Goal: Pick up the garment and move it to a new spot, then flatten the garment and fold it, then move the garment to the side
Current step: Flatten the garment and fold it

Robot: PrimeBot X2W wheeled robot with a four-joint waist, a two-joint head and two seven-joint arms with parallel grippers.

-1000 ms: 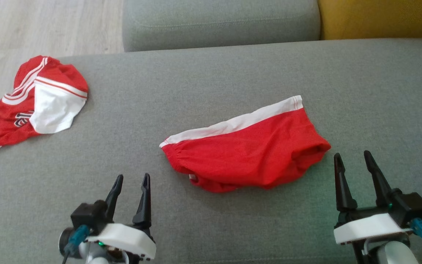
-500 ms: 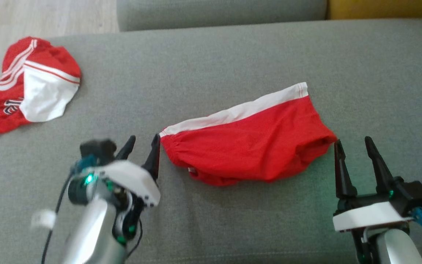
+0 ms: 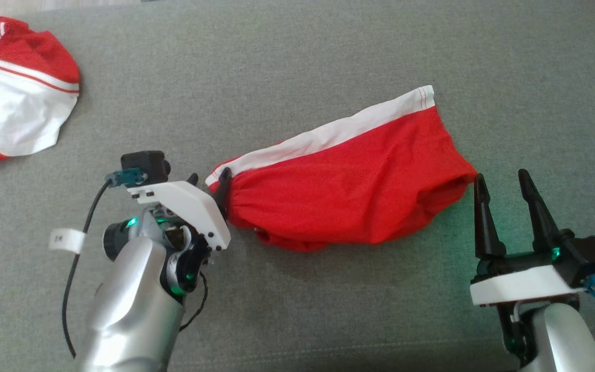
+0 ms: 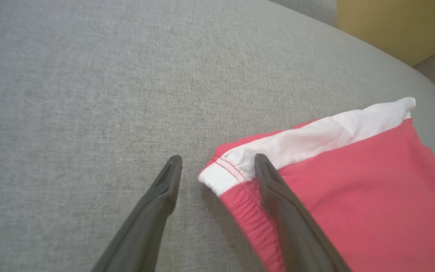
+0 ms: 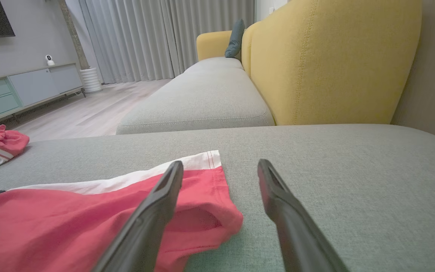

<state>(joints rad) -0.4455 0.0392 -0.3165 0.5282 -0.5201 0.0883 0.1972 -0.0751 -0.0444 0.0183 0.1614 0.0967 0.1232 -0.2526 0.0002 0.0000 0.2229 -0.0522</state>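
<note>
Two pincers stand spread, neither pinching anything. The left pincer (image 3: 208, 180) straddles the left corner of the garment (image 3: 349, 196). In the left wrist view one finger is over the grey sofa seat (image 3: 328, 51) just beside the white side stripe, and the other lies over the gathered red fabric. The right pincer (image 3: 501, 178) points its tips at the garment's right end, just beside the open red hem. The garment, red shorts with a white side stripe, lies slanted across the middle of the seat, its stripe on the far side. Well apart, at the seat's far left, sits a crumpled red and white jersey (image 3: 18, 103). A yellow backrest (image 5: 334, 56) rises beyond the seat.
</note>
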